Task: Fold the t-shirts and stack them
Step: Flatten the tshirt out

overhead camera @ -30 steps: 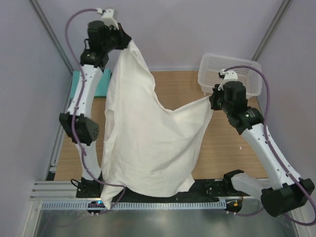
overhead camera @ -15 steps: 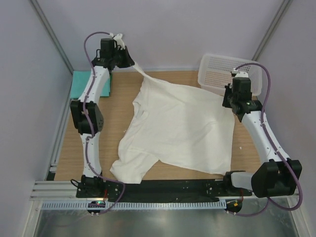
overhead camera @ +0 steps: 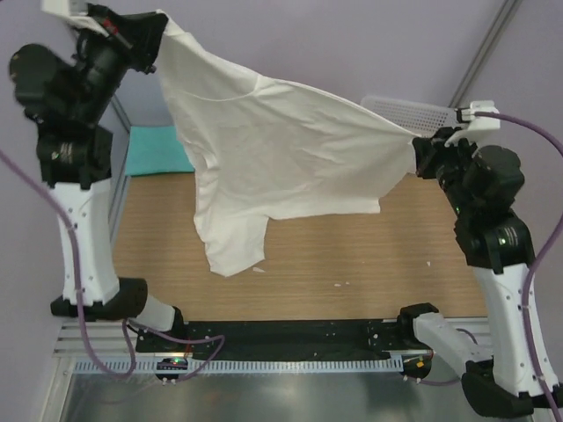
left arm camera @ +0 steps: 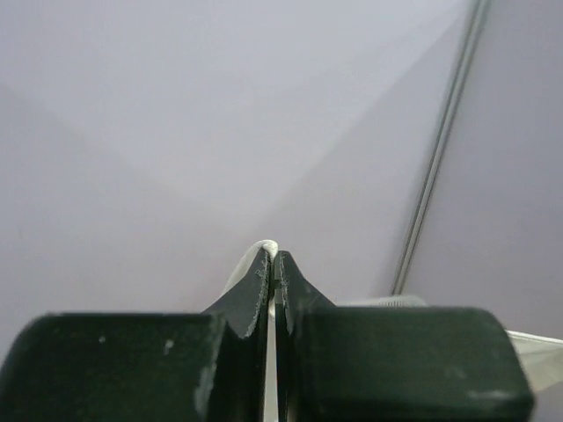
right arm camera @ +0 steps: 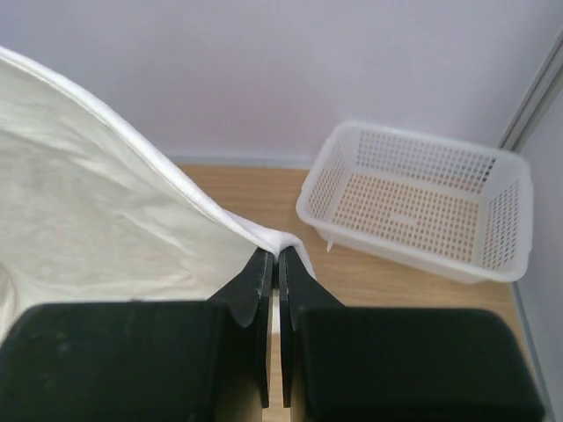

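Raised both arms since half a second ago: white shirt (overhead camera: 273,149) hangs stretched above desk (overhead camera: 352,255), left tool (overhead camera: 148,33) and right tool (overhead camera: 419,155) each pinching an edge. Far left lies teal shirt (overhead camera: 158,149). Thin pinches may slip if I tug.

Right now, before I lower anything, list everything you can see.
white shirt: one, white, in the air above the table, stretched between both grippers
teal shirt: one, teal, far left of the table, partly hidden
basket: one, white mesh, far right of the table
table: one, light wood, below the white shirt
left gripper: one, black, raised high on the left, shut on the white shirt
right gripper: one, black, on the right and lower, shut on the white shirt
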Controlling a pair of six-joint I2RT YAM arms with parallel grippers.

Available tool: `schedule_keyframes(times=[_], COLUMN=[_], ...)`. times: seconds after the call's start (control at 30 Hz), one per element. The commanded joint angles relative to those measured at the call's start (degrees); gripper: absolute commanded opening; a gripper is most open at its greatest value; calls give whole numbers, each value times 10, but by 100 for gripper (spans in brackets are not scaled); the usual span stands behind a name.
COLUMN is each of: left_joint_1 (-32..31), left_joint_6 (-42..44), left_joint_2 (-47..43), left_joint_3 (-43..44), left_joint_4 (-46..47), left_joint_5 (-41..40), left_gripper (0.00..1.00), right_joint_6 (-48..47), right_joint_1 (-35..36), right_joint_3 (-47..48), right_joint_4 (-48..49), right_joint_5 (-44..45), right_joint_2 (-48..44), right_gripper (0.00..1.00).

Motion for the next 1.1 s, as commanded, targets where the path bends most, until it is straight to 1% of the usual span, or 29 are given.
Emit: schedule_keyframes(times=[0.0,0.03,0.1,0.13,0.2,0.27,0.3,0.33,0.37,0.53,0.6,0.63,0.73,0.8,0.87,0.93,1.07], left_joint_1=[0,0,0,0,-1,-1,-1,-1,-11,-28,-65,-91,-112,-112,-112,-113,-112], left_joint_6=[33,42,59,73,88,107,111,115,121,136,168,179,200,200,200,198,198], left_joint_2=[-111,-117,-125,-129,-125,-117,-109,-104,-95,-97,-98,-97,-89,-79,-63,-53,-47], left_joint_3=[-7,14,63,106,176,204,215,228,233,277,303,308,311,309,302,279,256], left_joint_4=[58,29,0,-21,-43,-50,-49,-43,-41,-59,-68,-69,-55,-47,-32,-20,-16], left_joint_5=[-8,-9,-9,-15,-28,-66,-79,-98,-108,-107,-120,-126,-153,-158,-151,-147,-148], left_gripper=[0,0,0,0,0,0,0,0,0,0,0,0,0,0,0,0,0], right_joint_6=[-39,-38,-69,-77,-105,-125,-149,-157,-163,-175,-179,-181,-186,-191,-203,-211,-221], right_joint_1=[12,17,20,22,24,30,33,35,39,44,43,44,43,43,44,44,44], right_joint_3=[34,38,52,76,104,120,119,122,130,201,200,196,174,169,150,148,148], right_joint_4=[2,10,19,24,27,62,78,105,112,132,145,163,193,204,239,252,274], right_joint_5=[28,47,62,67,96,142,152,165,172,138,127,118,97,85,80,78,65], right_joint_2=[-79,-98,-126,-147,-156,-164,-164,-161,-149,-107,-100,-100,-78,-64,-44,-26,-15], right_gripper=[1,1,1,1,1,1,1,1,1,1,1,1,1,1,1,1,1])
